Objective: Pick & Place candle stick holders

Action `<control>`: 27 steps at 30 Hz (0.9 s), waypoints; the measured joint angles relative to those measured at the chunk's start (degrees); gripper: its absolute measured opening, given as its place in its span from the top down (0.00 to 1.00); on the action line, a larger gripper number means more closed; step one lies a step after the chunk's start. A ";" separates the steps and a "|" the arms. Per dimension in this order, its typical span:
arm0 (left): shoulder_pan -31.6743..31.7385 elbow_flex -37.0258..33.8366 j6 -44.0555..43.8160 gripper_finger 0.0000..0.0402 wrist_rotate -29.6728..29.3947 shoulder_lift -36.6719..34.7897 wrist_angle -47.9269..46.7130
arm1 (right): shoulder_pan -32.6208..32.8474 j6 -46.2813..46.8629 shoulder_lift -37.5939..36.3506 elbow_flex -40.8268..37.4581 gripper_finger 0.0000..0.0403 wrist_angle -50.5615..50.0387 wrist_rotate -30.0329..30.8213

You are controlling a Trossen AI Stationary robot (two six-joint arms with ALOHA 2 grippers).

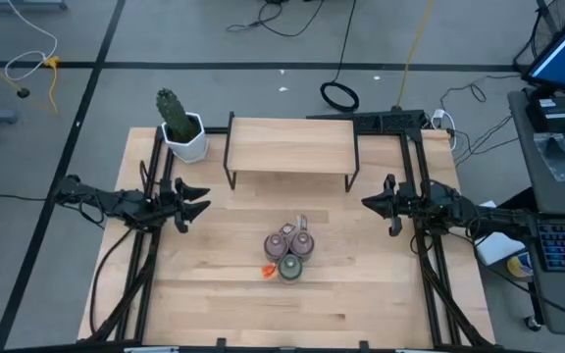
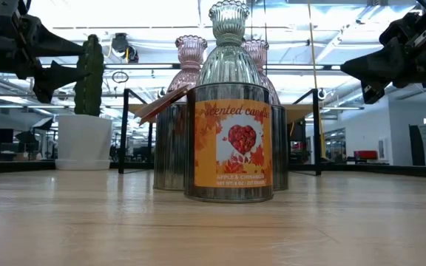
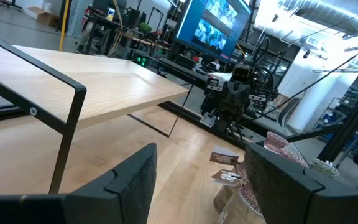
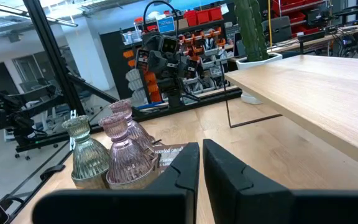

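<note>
candle stick holders [image 1: 291,253] cluster tightly; hindmost two partly hidden behind labelled tin [image 2: 229,148].

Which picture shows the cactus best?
The high view shows it best: the cactus stands whole in its white pot at the table's far left corner, beside the wooden shelf. The low view shows it dark against the lights, the right wrist view cuts off its top, and the left wrist view misses it.

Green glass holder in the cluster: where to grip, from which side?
Grip the green glass holder at its narrow neck under the flared rim, from above: it stands upright, with the pink holders close beside it. The right gripper could take it.
</note>
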 joint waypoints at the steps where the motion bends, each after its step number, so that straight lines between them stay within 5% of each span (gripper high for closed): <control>1: -0.01 -0.01 0.02 0.40 0.00 0.02 0.02 | 0.01 -0.02 0.02 -0.01 0.96 0.00 0.00; 27: 0.00 -0.01 0.01 0.40 0.02 0.01 0.00 | -0.01 2.45 0.02 -0.01 0.96 2.74 -0.60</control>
